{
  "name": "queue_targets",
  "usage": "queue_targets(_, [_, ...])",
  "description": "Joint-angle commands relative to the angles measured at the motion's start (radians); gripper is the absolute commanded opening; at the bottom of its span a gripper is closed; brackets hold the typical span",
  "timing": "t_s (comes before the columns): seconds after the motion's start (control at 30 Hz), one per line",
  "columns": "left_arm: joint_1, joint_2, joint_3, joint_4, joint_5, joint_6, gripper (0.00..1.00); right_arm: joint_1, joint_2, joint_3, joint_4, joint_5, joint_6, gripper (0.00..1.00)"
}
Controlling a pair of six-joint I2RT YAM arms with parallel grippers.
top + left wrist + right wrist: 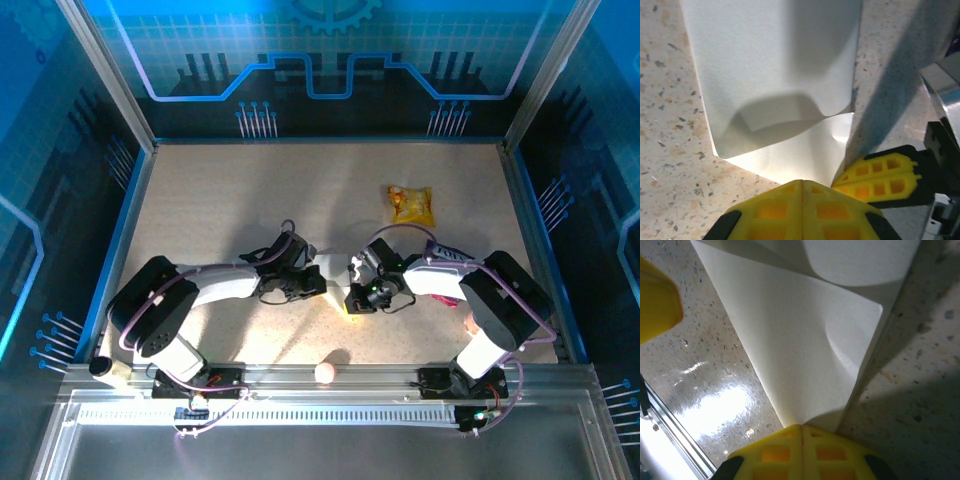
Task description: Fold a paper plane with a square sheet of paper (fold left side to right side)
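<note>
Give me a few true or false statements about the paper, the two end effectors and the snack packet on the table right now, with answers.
1. The left end effector and the right end effector are both shut, but only the right one holds the sheet of paper. True.
2. The yellow snack packet lies on the paper. False: it lies apart from it, farther back on the table.
3. The paper lies fully flat. False: a layer bulges upward near the end effectors.
4. The two end effectors sit close together at the same sheet. True.
</note>
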Motion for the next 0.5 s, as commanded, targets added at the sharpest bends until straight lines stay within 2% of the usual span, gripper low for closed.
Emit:
queue_targets(0.0, [-0.029, -0.002, -0.035, 0.101, 0.048, 0.010, 0.07, 0.016, 0.074, -0.039, -0.144, 0.188, 0.024, 0.00])
queue_targets(0.17, [-0.075, 0.052, -0.020, 0.156, 0.040, 0.001, 0.08, 0.021, 0.084, -0.038, -0.169, 0.216, 0.035, 0.00])
queue_targets(0.47, [-0.084, 0.145, -0.005, 0.202, 0.007, -0.006, 0.08, 0.023, 0.095, -0.028, -0.189, 0.238, 0.028, 0.00])
